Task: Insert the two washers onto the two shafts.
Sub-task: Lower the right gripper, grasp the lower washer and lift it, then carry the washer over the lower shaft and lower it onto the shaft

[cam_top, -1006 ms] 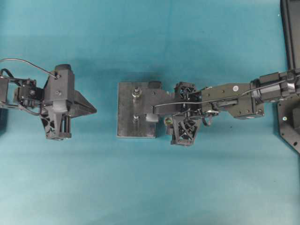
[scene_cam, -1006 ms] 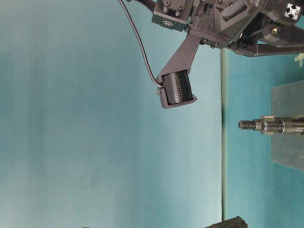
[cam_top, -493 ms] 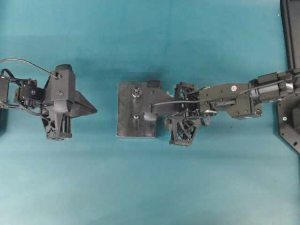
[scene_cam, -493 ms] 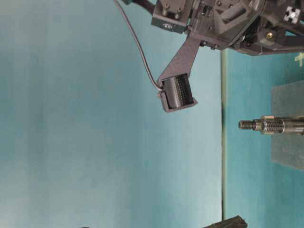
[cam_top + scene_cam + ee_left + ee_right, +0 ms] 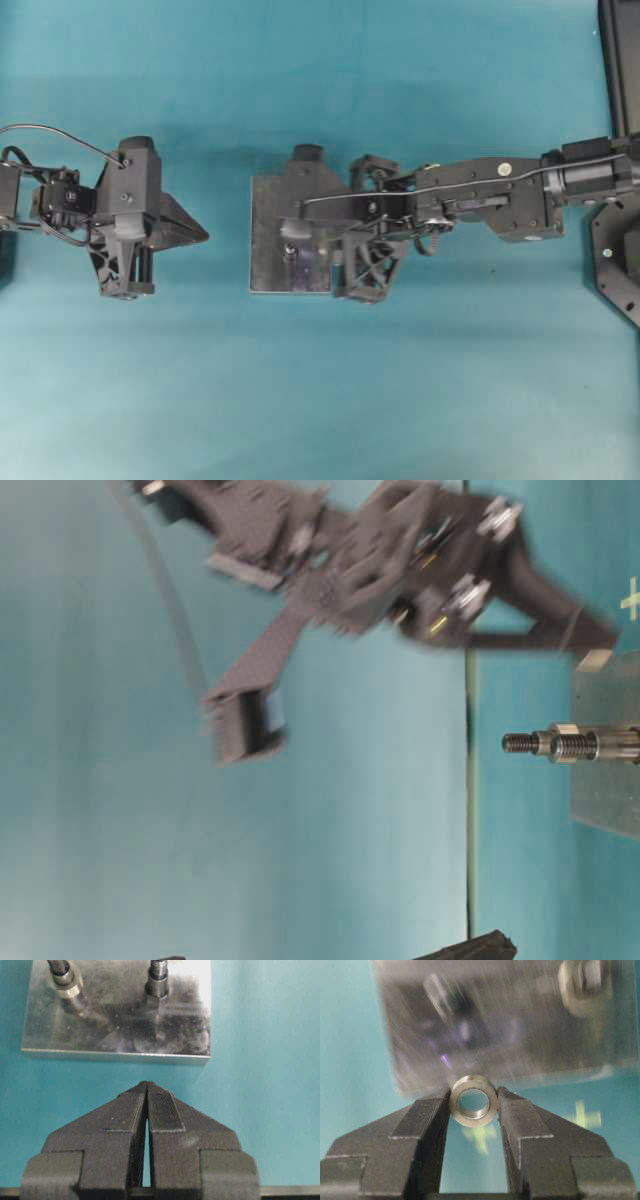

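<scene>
Pickup looks finished: the right gripper [image 5: 474, 1105] has its two fingers pressed against opposite sides of the washer [image 5: 474, 1100], a small steel ring held at the fingertips with its bore open and unobstructed toward the wrist camera. In that view the metal plate [image 5: 520, 1025] lies just beyond the ring, streaked by motion blur, with a threaded shaft [image 5: 585, 987] standing near its far right corner. From overhead the right arm [image 5: 480, 195] reaches across the plate [image 5: 268, 240], and one shaft [image 5: 289, 251] is visible beside it; the other post cannot be made out under the arm. The table-level view shows a shaft [image 5: 560, 744] bare at its threaded tip, with a nut lower down and no washer on it. The left gripper [image 5: 146, 1110] sits near the plate's edge with its pads together and nothing between them, apart from the work. What remains, by this judgement, is the actual insertion: lining the ring's bore up over a shaft tip, lowering it on, and releasing. Which shaft is intended cannot be told.
</scene>
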You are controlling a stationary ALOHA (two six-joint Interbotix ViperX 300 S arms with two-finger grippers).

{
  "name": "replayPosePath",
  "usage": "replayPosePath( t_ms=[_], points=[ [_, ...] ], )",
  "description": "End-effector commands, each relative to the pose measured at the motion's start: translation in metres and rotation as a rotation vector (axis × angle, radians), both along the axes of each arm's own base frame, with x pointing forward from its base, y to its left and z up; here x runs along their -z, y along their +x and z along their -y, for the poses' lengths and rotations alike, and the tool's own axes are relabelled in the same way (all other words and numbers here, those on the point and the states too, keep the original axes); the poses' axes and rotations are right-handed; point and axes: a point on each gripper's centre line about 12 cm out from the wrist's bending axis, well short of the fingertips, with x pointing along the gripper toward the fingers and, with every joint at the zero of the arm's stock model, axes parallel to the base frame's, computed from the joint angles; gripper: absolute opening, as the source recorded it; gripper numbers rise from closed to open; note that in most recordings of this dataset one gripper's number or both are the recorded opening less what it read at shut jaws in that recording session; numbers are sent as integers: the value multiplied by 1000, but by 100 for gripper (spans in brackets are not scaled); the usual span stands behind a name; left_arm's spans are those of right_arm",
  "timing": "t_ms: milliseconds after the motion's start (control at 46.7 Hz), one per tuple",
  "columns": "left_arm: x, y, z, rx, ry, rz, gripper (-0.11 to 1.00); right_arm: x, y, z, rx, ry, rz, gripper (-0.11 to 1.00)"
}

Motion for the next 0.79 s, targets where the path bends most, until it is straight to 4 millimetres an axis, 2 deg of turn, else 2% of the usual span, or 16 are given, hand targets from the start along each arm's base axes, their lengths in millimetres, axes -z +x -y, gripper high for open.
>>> replayPosePath(
  t_ms=[0,257,578,771],
  points=[
    [-11,6,0,1,1,37,0,-23,13,-5,-5,5,63,33],
    [-11,6,1,6,1,38,0,-33,30,-6,-8,2,86,33],
    [-8,3,2,7,1,29,0,-26,39,-3,-14,-14,65,33],
    [-6,1,2,9,1,25,0,-20,37,0,-19,-35,16,33]
  ],
)
